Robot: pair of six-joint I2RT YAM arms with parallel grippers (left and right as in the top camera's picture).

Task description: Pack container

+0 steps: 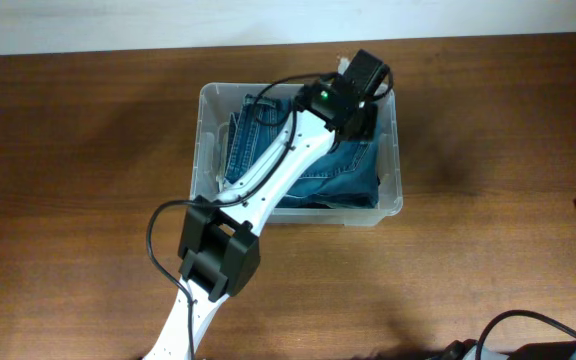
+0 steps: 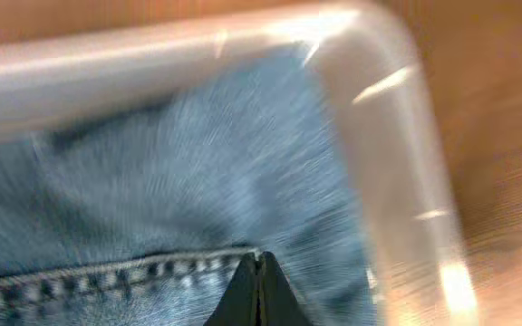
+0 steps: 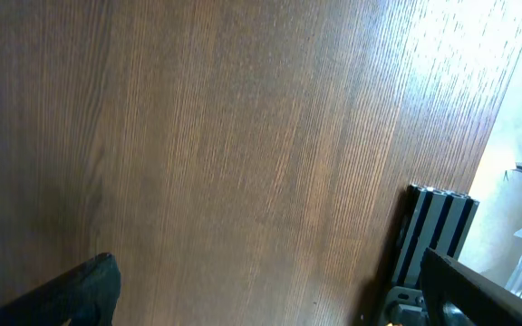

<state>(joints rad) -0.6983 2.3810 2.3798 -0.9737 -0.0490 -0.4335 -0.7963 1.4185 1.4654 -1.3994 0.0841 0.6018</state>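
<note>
The container (image 1: pixel 206 140) sits near the middle of the wooden table (image 1: pixel 78 150), a little toward the far edge, with a folded pair of blue jeans (image 1: pixel 348 175) covering its floor. The left arm (image 1: pixel 278 170) reaches diagonally from the near-left side across the container, and the left gripper (image 2: pixel 259 288) is down in its far right corner. In the left wrist view the two fingers are pressed together, tips meeting at a stitched seam (image 2: pixel 134 270) in the denim. Whether they catch any cloth cannot be told through the blur. The container's clear rounded corner curves just beyond. The right gripper (image 3: pixel 265 267) hangs over bare table well to the right of the container, its fingers spread wide, with wood grain and a black ribbed object showing between them.
</note>
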